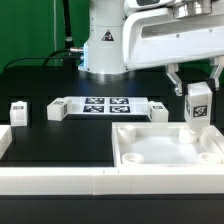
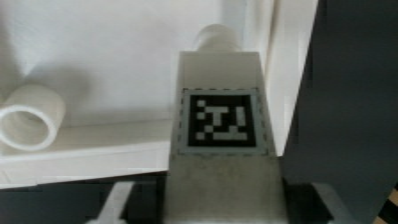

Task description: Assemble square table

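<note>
Leg (image 1: 198, 106), tagged, pinched upright by tool (image 1: 198, 88) over tabletop (image 1: 118, 146) | matte black table (image 1: 60, 145) | green backdrop (image 1: 30, 25)

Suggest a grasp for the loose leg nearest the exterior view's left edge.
Probably from straight above, the tool pinching the far-left leg across its flat side faces: it is a small block standing clear of the next leg. The tool is shut on the held leg now.

Basically all white: the white plastic square tray tabletop (image 1: 165, 145), the white plastic block leg (image 1: 198, 103) with a black-and-white square tag, same tags on the flat white marker board (image 1: 105, 105). Black counter (image 1: 60, 145), green backdrop (image 1: 30, 30).
</note>
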`<move>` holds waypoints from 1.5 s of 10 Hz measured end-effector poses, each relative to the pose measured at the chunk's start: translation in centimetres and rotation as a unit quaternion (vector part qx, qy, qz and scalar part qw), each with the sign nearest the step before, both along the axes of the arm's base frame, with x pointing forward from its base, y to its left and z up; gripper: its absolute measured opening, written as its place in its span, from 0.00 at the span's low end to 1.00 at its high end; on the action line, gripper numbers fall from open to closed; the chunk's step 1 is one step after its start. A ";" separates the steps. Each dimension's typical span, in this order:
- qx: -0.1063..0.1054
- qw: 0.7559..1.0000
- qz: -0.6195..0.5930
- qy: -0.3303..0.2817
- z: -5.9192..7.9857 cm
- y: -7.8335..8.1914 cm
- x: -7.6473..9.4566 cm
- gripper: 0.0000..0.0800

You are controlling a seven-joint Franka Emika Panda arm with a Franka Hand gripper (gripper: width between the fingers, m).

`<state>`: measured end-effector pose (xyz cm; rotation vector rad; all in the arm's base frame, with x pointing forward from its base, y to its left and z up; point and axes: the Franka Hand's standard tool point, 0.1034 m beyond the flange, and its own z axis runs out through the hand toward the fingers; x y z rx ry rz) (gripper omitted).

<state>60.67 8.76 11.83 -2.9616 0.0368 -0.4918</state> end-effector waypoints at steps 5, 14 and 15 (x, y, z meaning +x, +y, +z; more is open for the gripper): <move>-0.033 0.995 0.073 -0.053 0.6 0.6 1.3 0.36; -0.065 0.984 0.141 -0.083 0.6 0.8 2.4 0.36; -0.065 0.984 0.142 -0.083 0.5 0.9 2.4 0.36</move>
